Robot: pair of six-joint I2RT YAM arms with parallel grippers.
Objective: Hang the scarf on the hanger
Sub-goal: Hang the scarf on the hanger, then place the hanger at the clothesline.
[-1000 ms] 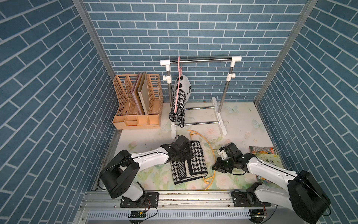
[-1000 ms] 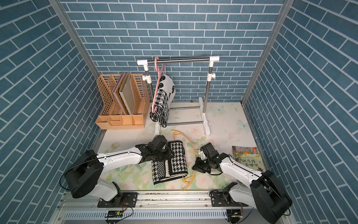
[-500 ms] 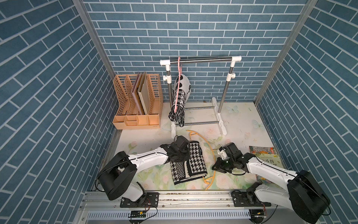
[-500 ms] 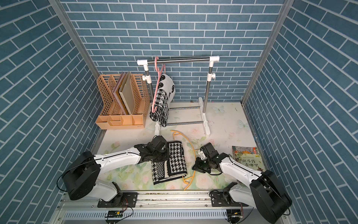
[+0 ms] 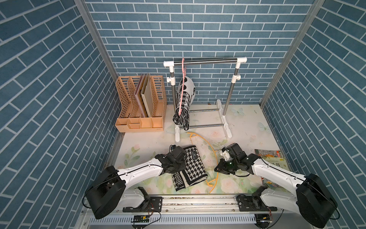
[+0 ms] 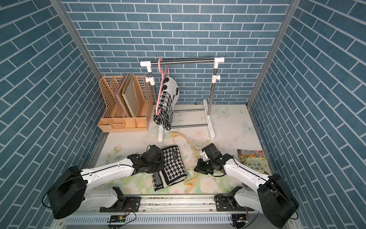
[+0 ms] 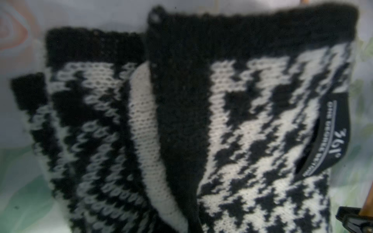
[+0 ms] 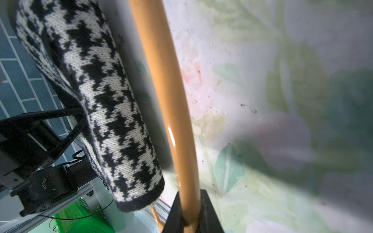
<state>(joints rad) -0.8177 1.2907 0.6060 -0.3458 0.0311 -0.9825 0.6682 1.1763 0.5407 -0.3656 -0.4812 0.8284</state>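
Note:
A folded black-and-white houndstooth scarf (image 5: 191,168) (image 6: 174,168) lies on the floral table. My left gripper (image 5: 181,166) (image 6: 160,166) sits at its left edge, shut on the knit. The left wrist view is filled by the scarf (image 7: 252,121), whose folds run together where the jaws are; the jaws themselves are hidden. An orange hanger (image 5: 210,145) (image 6: 193,148) curves along the scarf's right side, flat on the table. My right gripper (image 5: 219,170) (image 6: 198,169) (image 8: 189,211) is shut on its tube (image 8: 171,100), one finger on each side.
A white-and-steel clothes rack (image 5: 206,61) stands at the back, carrying a pink hanger with another patterned scarf (image 5: 184,99). A tan file organizer (image 5: 140,107) stands back left. A picture book (image 5: 271,160) lies under my right arm.
My left gripper has closed on the scarf's left edge. The right gripper and the hanger have shifted slightly left.

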